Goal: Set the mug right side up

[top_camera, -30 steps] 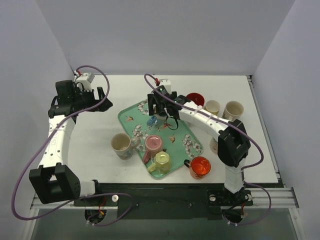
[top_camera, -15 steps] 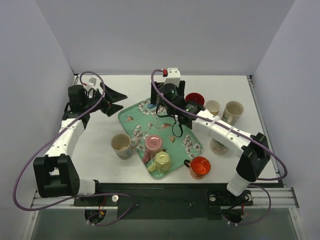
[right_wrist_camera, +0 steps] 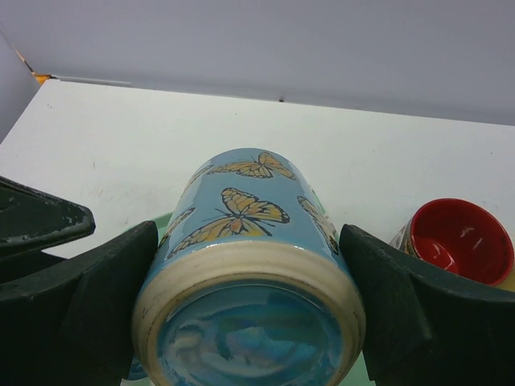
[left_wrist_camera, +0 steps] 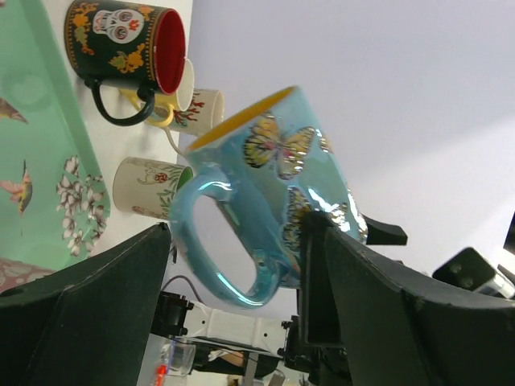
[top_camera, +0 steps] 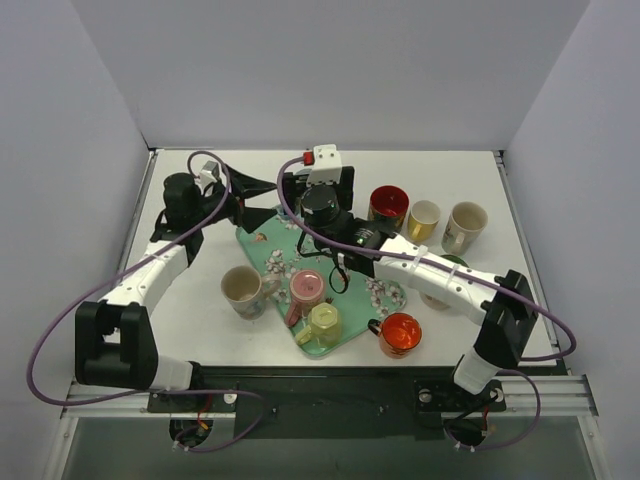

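The right pincer is clamped on the glossy blue ceramic butterfly mug, one black finger pressed to each side of its body. The mug's pale unglazed base faces the right wrist camera and its mouth points away from it. The mug hangs in the air over the far left corner of the mint-green floral tray, off the white desk.

The left pincer reaches in from the left with its fingers apart. In the left wrist view the mug sits tilted between them, showing its handle and its yellow inner rim. Whether those fingers touch it I cannot tell.

On the near part of the tray stand a pink mug and a yellow-green mug. A cream mug stands on the desk just left of the tray, and a glossy red mug stands by its near right corner. To the far right are a black skull mug with a red inside and two cream mugs.
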`<move>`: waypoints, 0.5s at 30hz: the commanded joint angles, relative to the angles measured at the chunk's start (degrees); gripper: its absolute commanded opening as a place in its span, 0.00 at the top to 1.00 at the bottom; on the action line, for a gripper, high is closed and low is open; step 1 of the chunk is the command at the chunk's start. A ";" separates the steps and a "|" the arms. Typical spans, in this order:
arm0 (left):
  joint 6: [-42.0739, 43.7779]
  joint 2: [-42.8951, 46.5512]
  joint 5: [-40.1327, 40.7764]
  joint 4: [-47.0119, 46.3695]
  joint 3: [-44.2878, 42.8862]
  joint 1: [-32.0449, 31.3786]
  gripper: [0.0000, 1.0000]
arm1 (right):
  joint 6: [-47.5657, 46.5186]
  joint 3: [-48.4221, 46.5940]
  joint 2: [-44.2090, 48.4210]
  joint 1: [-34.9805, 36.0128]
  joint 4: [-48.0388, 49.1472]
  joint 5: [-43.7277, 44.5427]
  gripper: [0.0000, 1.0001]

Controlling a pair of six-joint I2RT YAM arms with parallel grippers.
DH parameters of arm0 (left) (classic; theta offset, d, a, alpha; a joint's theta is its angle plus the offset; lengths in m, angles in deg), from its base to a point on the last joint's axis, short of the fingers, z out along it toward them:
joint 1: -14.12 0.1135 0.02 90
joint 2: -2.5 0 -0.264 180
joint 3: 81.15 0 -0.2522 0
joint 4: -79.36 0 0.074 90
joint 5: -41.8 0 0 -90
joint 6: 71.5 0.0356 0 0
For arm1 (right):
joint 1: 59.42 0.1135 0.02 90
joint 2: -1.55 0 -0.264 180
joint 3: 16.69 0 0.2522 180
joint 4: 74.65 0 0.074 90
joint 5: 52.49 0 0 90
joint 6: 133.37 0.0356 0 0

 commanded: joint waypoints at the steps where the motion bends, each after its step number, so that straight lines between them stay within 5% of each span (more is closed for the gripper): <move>1: -3.25 -0.37 1.94 -2.91 1.41 -0.44 0.13 | -1.20 -4.44 -0.04 0.26 11.74 4.92 1.00; 10: -7.63 -1.07 0.89 -6.43 1.24 -0.62 0.12 | -2.61 -6.38 -3.12 1.14 16.57 6.15 1.00; 15: -8.96 -2.92 0.45 -8.63 0.18 -1.14 0.27 | -3.31 -5.85 -4.00 2.37 21.06 6.50 1.00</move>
